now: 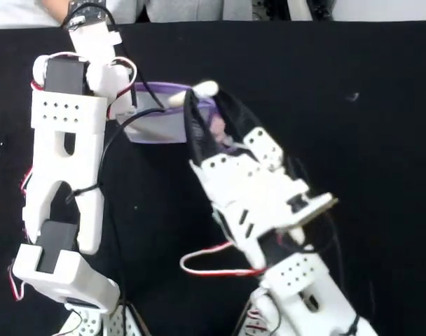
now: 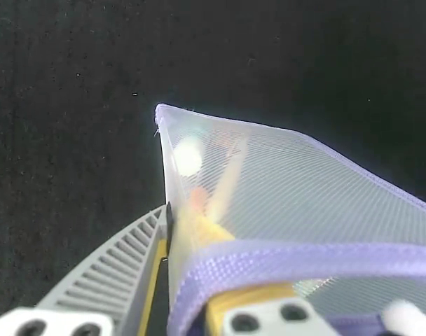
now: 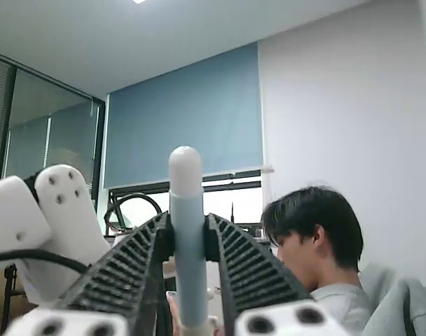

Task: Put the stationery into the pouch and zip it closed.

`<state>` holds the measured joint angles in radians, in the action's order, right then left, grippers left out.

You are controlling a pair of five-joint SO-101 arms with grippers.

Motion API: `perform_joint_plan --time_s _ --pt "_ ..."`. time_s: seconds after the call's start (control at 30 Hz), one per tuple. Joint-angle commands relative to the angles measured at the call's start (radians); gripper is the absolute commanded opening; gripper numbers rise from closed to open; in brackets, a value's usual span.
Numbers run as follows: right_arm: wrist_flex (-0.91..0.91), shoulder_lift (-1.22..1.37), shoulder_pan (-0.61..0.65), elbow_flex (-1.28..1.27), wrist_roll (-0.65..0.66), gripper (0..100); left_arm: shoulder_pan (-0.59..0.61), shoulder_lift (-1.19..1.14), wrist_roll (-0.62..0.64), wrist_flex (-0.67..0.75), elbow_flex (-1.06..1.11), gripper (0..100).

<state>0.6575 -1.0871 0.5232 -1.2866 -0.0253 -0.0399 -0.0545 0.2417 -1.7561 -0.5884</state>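
At the far middle of the black tabletop [image 1: 381, 140], a clear mesh pouch [image 1: 157, 124] with purple trim, pinched at one end by the left gripper [image 2: 169, 227], fingers closed on its edge. Seen through the mesh, yellow and orange stationery [image 2: 202, 225]. Just beside the pouch's rim, a pale pen [image 3: 186, 175], clamped firmly between the fingers of the right gripper [image 3: 188, 225].

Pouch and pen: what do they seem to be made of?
The pouch looks like translucent ribbed plastic mesh, since shapes inside show through its fine lines; its purple edging looks woven. The pen seems to be smooth matte plastic, pale blue with a rounded white cap, though rubber cannot be ruled out.
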Motion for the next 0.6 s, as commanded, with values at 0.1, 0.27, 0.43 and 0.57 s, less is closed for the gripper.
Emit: perform_joint_plan --time_s 0.1,0.27,0.43,0.57 --pt "0.043 0.11 -0.035 0.005 -0.012 1.1 -0.016 0.043 0.008 -0.002 -0.004 3" --pt "0.043 0.232 -0.035 0.021 0.002 9.3 -0.015 0.043 0.009 -0.002 -0.004 3" --pt "-0.069 0.251 -0.031 0.087 0.114 28.6 -0.007 0.038 0.009 -0.002 -0.004 3" --pt "-0.247 0.182 -0.032 0.145 0.141 28.9 -0.005 0.032 0.006 -0.002 -0.004 3"
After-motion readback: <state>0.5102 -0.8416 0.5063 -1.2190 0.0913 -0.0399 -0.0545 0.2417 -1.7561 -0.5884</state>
